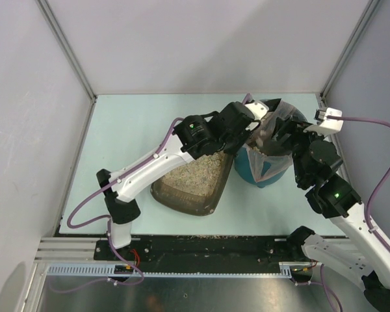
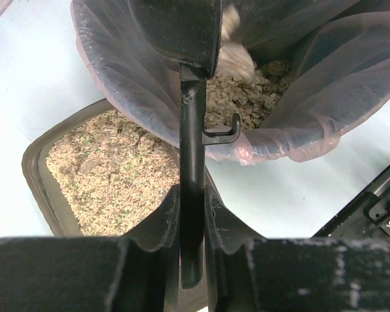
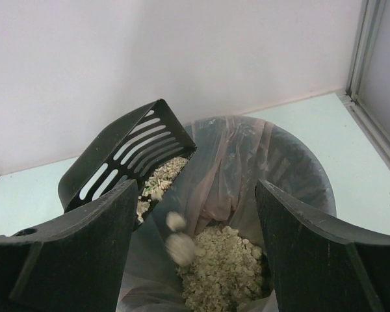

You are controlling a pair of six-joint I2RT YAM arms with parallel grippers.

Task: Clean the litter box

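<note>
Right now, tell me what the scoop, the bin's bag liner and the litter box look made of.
The scoop: likely rigid moulded plastic, matte black, with clean-cut slots. The bag liner: thin plastic film, translucent, glossy, wrinkled and sagging in folds. The litter box: probably hard plastic, dark brown, smooth rounded rim with slight sheen.
</note>
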